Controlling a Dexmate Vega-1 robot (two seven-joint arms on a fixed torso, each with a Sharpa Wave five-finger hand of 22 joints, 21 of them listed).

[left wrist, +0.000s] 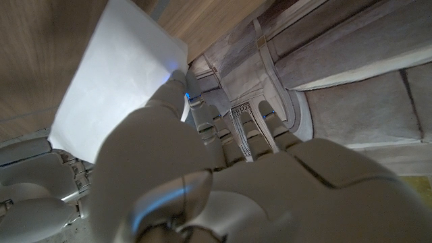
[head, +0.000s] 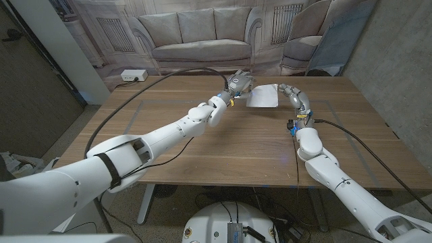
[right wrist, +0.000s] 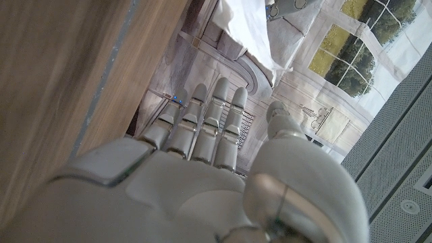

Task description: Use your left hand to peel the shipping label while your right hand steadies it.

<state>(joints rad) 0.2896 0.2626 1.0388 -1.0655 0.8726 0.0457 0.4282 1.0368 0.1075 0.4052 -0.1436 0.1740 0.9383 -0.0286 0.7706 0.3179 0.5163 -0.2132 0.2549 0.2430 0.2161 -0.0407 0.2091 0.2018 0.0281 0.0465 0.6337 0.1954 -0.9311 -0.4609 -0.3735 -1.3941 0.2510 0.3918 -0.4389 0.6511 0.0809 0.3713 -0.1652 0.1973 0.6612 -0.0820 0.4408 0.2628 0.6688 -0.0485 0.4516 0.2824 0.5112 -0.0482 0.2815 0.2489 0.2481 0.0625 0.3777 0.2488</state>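
Observation:
The shipping label (head: 262,97) is a white sheet at the table's far middle. My left hand (head: 237,84) is at its far left corner. In the left wrist view the thumb (left wrist: 177,77) lies on the label (left wrist: 115,81) at that corner, with the fingers behind it, pinching the edge. My right hand (head: 291,94) reaches in from the right, its fingers just short of the label's right edge. In the right wrist view the right hand (right wrist: 202,169) has straight fingers, thumb apart, pointing at the label (right wrist: 248,27). The label looks slightly raised there.
The wooden table (head: 223,148) stretches wide in front of both hands. A black cable (head: 135,108) curves over its left part. A white power strip (head: 132,75) lies past the far left corner. A sofa backdrop (head: 202,34) hangs behind.

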